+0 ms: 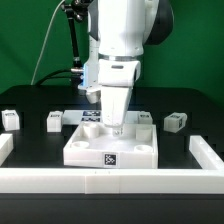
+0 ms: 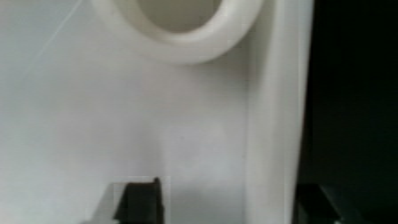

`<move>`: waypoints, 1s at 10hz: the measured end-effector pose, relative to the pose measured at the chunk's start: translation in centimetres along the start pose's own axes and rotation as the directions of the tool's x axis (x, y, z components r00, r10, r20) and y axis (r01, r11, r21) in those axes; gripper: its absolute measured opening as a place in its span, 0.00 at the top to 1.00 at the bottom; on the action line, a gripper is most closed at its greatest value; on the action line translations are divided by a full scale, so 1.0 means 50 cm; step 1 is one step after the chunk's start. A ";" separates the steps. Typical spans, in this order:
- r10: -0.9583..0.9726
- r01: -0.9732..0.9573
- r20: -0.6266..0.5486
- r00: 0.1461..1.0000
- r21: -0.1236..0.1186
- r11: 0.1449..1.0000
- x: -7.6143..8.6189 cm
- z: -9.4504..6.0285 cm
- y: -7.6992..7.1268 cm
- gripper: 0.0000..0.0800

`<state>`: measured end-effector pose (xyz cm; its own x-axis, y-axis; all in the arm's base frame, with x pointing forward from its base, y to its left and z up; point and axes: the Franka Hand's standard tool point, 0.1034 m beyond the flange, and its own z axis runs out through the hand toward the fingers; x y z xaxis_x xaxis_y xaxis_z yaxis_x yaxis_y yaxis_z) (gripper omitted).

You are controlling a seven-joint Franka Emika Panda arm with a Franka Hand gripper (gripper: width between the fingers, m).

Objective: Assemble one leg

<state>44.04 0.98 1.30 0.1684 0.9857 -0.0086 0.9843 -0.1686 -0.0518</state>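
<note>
Fingers (image 1: 115, 122) at plate (image 1: 85, 150) (fiducial tag (image 1: 111, 158), front)

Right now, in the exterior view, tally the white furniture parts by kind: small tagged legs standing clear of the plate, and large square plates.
legs: 4
square plate: 1
Total: 5

Plain green backdrop (image 1: 22, 35) behind black table (image 1: 200, 104).
</note>
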 end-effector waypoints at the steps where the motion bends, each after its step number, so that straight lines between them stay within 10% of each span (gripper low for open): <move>1: 0.000 0.000 0.000 1.000 0.000 1.000 0.000 0.000 0.000 0.74; 2: 0.000 0.000 0.000 1.000 0.000 1.000 0.000 0.000 0.000 0.90; 10: -0.062 0.062 -0.005 0.998 -0.018 0.998 0.027 -0.001 0.013 0.93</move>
<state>44.92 2.21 1.29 0.1073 0.9942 -0.0005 0.9936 -0.1072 -0.0342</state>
